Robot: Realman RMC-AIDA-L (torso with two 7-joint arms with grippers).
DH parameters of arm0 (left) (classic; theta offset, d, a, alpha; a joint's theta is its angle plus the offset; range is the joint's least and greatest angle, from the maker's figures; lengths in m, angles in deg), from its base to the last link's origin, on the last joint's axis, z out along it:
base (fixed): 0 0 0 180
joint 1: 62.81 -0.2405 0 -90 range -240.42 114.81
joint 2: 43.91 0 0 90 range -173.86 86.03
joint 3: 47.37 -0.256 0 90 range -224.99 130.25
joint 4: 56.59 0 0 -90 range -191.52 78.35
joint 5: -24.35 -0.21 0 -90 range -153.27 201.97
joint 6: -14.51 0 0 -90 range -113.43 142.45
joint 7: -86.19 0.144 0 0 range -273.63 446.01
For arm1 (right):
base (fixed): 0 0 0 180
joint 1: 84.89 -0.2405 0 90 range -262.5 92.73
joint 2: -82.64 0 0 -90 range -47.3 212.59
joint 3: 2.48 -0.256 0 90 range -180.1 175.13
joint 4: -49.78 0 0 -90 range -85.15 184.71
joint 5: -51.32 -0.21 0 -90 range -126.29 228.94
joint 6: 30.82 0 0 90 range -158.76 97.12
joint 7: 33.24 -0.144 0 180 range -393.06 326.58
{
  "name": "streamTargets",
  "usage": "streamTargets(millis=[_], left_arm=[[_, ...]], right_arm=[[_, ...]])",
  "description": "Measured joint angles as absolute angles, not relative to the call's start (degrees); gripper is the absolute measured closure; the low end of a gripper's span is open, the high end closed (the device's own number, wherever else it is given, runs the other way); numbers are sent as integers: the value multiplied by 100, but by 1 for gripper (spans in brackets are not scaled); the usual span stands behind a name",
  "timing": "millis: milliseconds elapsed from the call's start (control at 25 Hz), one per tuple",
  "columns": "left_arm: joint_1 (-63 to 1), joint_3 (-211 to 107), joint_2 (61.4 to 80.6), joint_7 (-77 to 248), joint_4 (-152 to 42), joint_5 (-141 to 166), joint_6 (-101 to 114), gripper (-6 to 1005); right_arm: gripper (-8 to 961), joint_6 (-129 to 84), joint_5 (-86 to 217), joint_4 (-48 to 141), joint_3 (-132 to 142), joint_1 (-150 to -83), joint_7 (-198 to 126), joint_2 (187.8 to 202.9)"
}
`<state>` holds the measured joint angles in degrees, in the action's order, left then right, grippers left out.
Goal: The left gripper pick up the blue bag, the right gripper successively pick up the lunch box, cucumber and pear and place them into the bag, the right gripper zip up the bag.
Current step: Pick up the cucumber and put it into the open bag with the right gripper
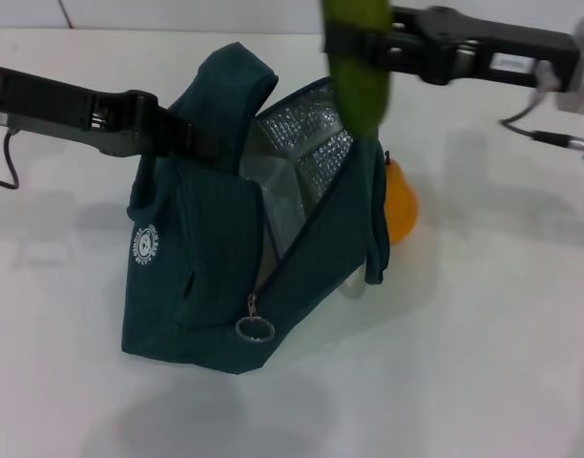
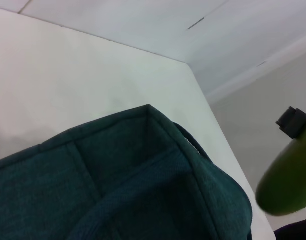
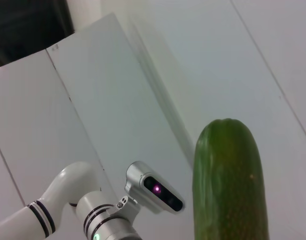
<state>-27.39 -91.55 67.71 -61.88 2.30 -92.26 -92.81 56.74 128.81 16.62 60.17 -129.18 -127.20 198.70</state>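
Cucumber: one, long and smooth, dark green with a rounded end. It hangs upright over the open mouth of the bag, its lower end near the rim at the silver lining. The right wrist view shows its blunt tip and finely speckled skin; the left wrist view shows its lower end beside the bag's edge.

Right gripper: black, reaching in from the right at the top of the head view, its fingers clamped across the cucumber's upper part. The arm lies roughly level above the table.

Blue bag: one, dark teal woven fabric, soft and slumped, standing on the table with its top held up. Quilted silver lining shows inside the gaping mouth. A white round logo sits on the side, and a metal ring pull hangs at the low end of the open zipper. In the left wrist view the fabric shows stitched seams and a folded corner.

Left gripper: black, coming in level from the left and closed on the bag's upper edge, holding it raised.

Pear: one, orange-yellow and rounded, on the table just behind the bag's right side, partly hidden by it.

Table: plain white, smooth.
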Motion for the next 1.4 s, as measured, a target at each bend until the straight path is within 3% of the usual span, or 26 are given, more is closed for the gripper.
streamTargets(millis=[600, 1400], left_arm=[[-2739, -9158, 6788, -6127, 230, -9227, -9281, 959], [-2768, -9122, 6763, -6067, 173, -9227, -9280, 960]], right_arm=[[343, 4356, 11017, 1608, 9154, -13174, -12222, 19882], [307, 4590, 10385, 1579, 9360, -12609, -11587, 19883]])
